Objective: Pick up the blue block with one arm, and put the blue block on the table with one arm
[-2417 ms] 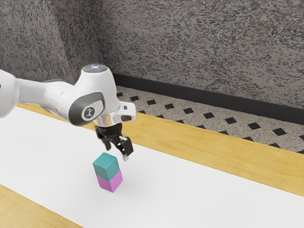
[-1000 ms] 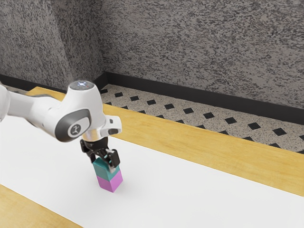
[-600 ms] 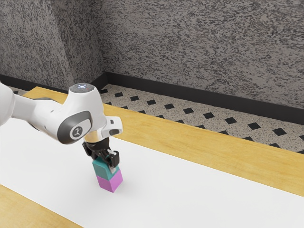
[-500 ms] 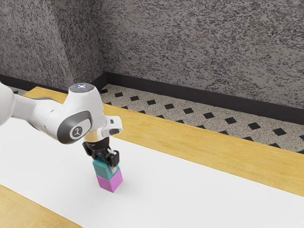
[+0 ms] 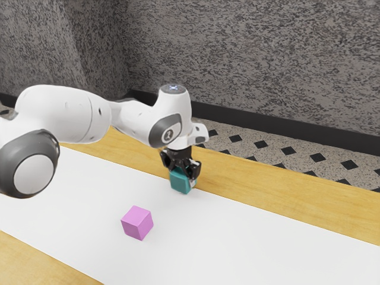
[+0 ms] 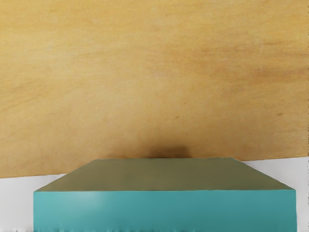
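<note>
- tabletop [image 5: 41, 265]: wood, near edge closest to me, white strip [image 5: 255, 240] laid along it
- pink-purple block [image 5: 136, 222]: alone on white strip, well apart from hand
- white arm [image 5: 62, 113]: in from the exterior view's left, reaching past pink-purple block
- hand [image 5: 183, 172]: pointed down, clamped on blue block
- blue block [image 5: 180, 183]: teal-looking, between fingers, by white strip's far edge; can't tell if underside touches
- wrist view: dark shadow [image 6: 169, 151] on wood beside blue block
- behind: speckled floor [image 5: 234, 148], black diamonds; mottled grey wall [image 5: 255, 59]
</note>
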